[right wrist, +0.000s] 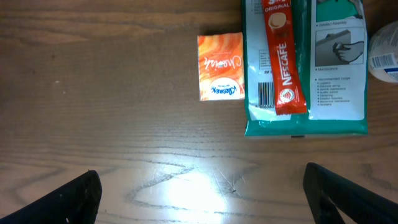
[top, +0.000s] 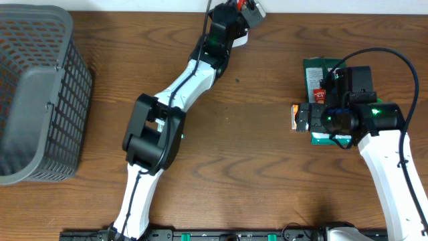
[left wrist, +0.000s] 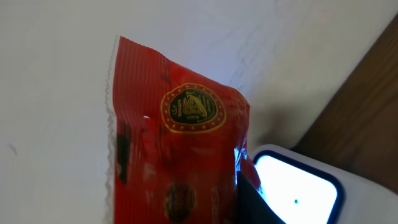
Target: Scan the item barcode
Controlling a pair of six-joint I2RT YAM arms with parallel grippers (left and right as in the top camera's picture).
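At far left sits a grey mesh basket (top: 73, 100) on the wood-grain table (top: 267, 174). Top centre, the left gripper (top: 235, 15) clamps a crinkly red packet (left wrist: 168, 130) with a serrated edge and a gold seal, beside a rounded, glowing white device (left wrist: 298, 186). Rightward, the right gripper (right wrist: 199, 193) hangs spread wide above a small orange packet (right wrist: 220, 67) and a glossy green pouch (right wrist: 329, 74).

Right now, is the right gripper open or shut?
Open. The right gripper has its fingers wide apart over the table, nothing between them.
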